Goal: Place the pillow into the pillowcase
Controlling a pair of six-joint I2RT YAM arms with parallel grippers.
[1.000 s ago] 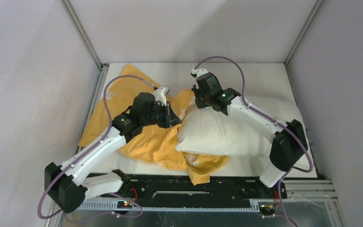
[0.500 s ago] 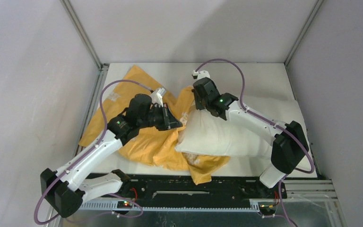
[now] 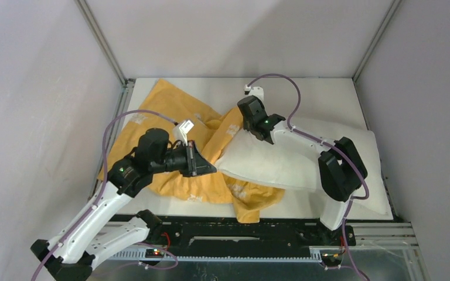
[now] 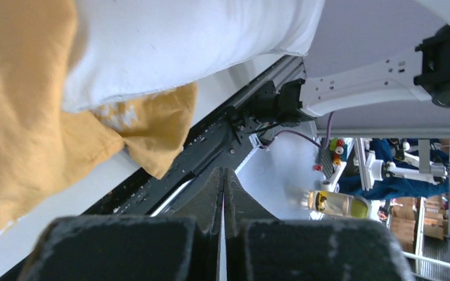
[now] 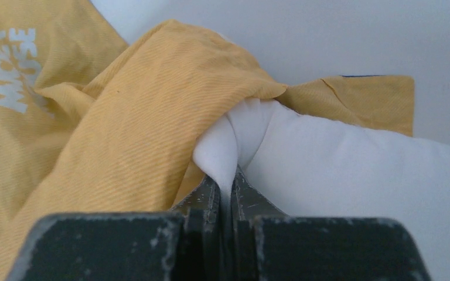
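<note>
The white pillow (image 3: 296, 167) lies at the right of the table, its left end partly on the orange-yellow pillowcase (image 3: 158, 114), which is crumpled at the left. My right gripper (image 3: 248, 132) is shut on the pillow's far left corner; in the right wrist view white fabric (image 5: 234, 140) is pinched between the jaws of the gripper (image 5: 225, 182), with the pillowcase (image 5: 123, 134) folded over that corner. My left gripper (image 3: 210, 169) is shut and empty above the pillowcase, just left of the pillow. In the left wrist view this gripper (image 4: 222, 174) points past the pillow (image 4: 181, 41) and pillowcase (image 4: 23, 134).
The right arm (image 3: 304, 137) stretches over the pillow. A black rail (image 3: 240, 231) runs along the table's near edge. Metal frame posts (image 3: 102, 44) and grey walls close in the left, far and right sides.
My left arm has drawn back toward the near left, away from the pillow's corner, its gripper staying shut. The pillow has stayed in about the same place. The pillowcase has spread out at the far left.
</note>
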